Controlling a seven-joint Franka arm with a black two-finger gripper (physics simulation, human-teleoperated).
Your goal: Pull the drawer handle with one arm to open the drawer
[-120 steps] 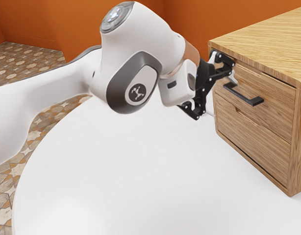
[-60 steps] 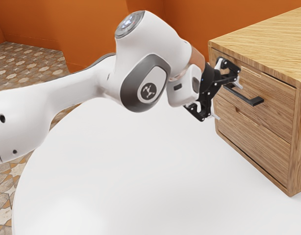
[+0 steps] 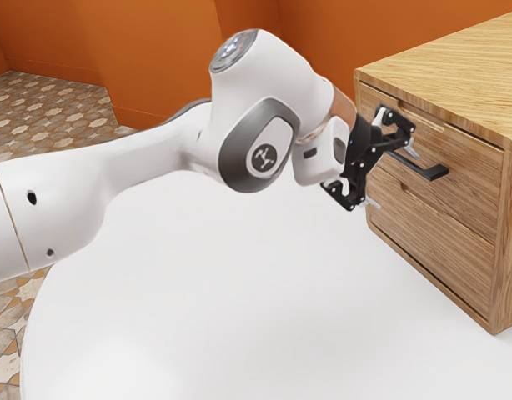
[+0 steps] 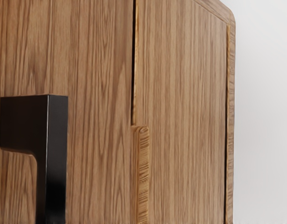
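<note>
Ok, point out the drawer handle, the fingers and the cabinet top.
drawer handle (image 3: 424,167), exterior view, middle of the black bar.
fingers (image 3: 393,123), exterior view, the upper finger's black surface.
cabinet top (image 3: 456,67), exterior view, bare wood near the middle.

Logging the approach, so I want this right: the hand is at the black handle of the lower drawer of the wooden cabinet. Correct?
Not quite. The black handle sits on the upper drawer, not the lower one; the exterior view shows it. The hand is at that handle, on the wooden cabinet.
</note>
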